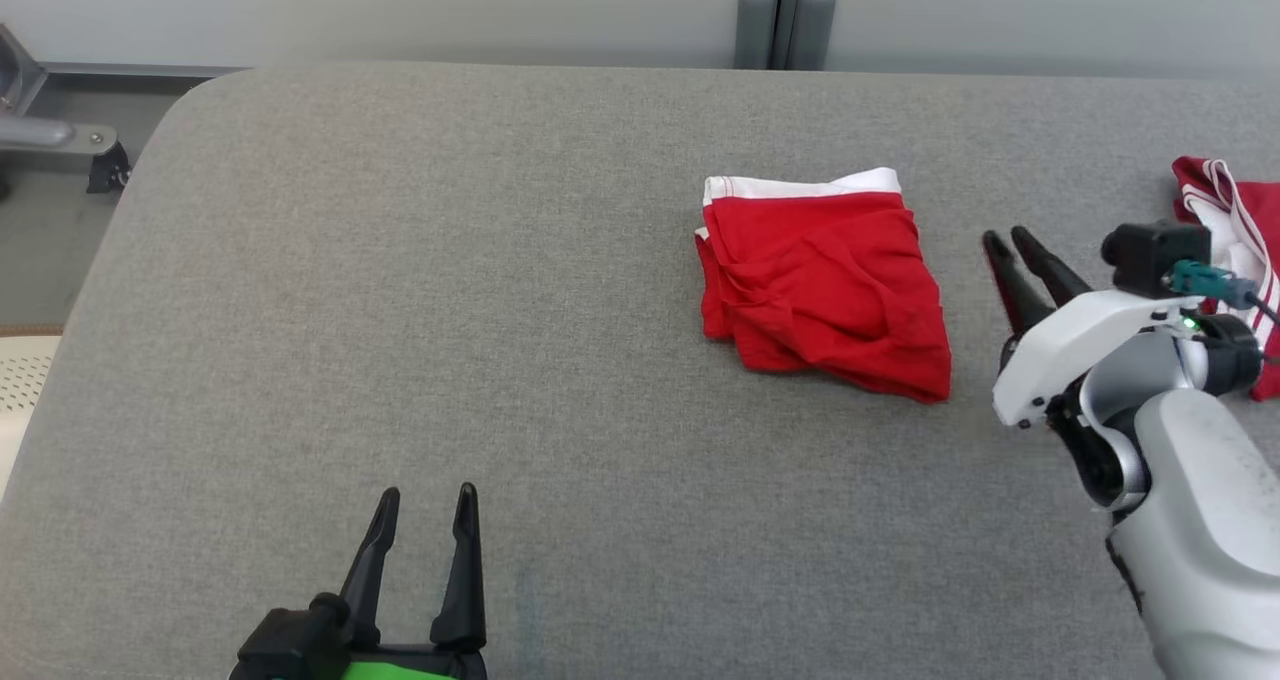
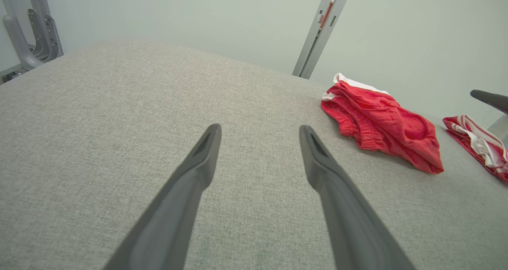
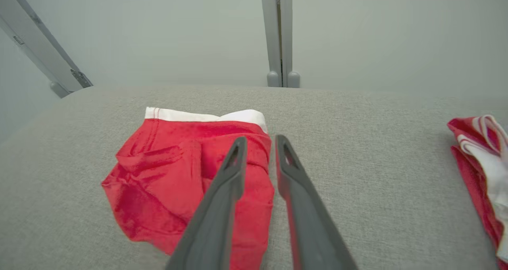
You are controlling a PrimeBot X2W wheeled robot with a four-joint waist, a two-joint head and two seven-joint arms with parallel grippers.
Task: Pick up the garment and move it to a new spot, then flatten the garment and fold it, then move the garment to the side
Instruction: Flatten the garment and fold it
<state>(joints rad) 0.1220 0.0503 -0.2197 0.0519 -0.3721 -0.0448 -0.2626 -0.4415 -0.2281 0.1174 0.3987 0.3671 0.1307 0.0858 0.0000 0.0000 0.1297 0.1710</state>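
Well, my left gripper [image 1: 428, 493] sat low at the near edge of the grey fabric-covered table [image 1: 450, 310], its two dark fingers spread wide with nothing between them and only bare cloth under them. From my left wrist I looked along those parted fingers [image 2: 206, 155] across the tabletop. The red shorts [image 1: 820, 280] lay right of the table's middle, bunched into a rough, rumpled square, white waistband along the far edge and one red corner pointing toward me on the right. They were well apart from my left gripper. My right gripper [image 1: 1005, 235] hung just to the right of the shorts, fingers angled up and to the left, close to the cloth's right edge but not touching it as far as I could tell. From my right wrist its fingers [image 3: 226, 190] stood a narrow gap apart, gripping nothing, the left one crossing in front of the shorts' [image 3: 170, 174] right side and the right one over plain grey fabric. A second red garment with white stripes [image 1: 1225, 210] lay crumpled at the table's far right, behind my right wrist. A grey post [image 1: 785, 10] stood against the pale wall beyond the table, and a metal frame [image 1: 50, 130] showed off the left corner.
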